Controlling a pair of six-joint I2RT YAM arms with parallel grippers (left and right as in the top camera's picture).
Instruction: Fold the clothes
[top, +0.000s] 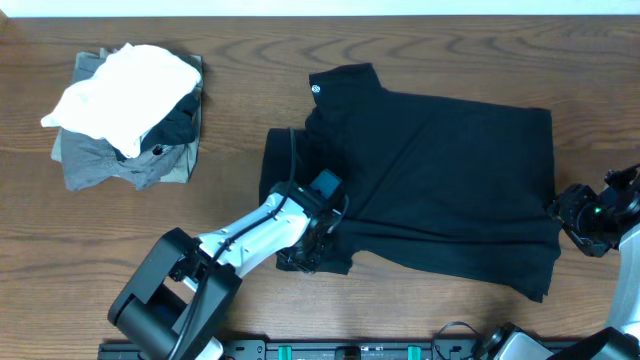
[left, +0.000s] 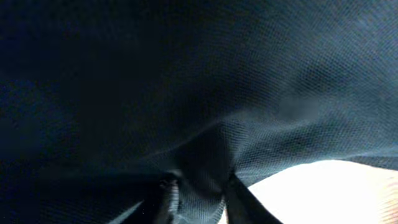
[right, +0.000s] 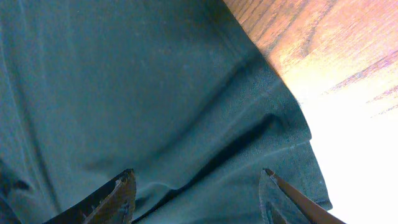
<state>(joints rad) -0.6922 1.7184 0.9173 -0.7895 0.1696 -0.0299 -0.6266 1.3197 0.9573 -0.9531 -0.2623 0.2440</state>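
Since my left hand (left: 202, 199) is clenched on the shirt (top: 450, 170) edge for folding, right hand (right: 198, 177) sits released opposite.

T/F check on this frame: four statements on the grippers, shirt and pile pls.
1. The left gripper pinches the black shirt. True.
2. The right gripper is shut on the shirt. False: its fingers stand apart over the shirt's edge.
3. A white garment tops the pile. True.
4. The black shirt lies on the pile. False: it lies spread on the table, apart from the pile.
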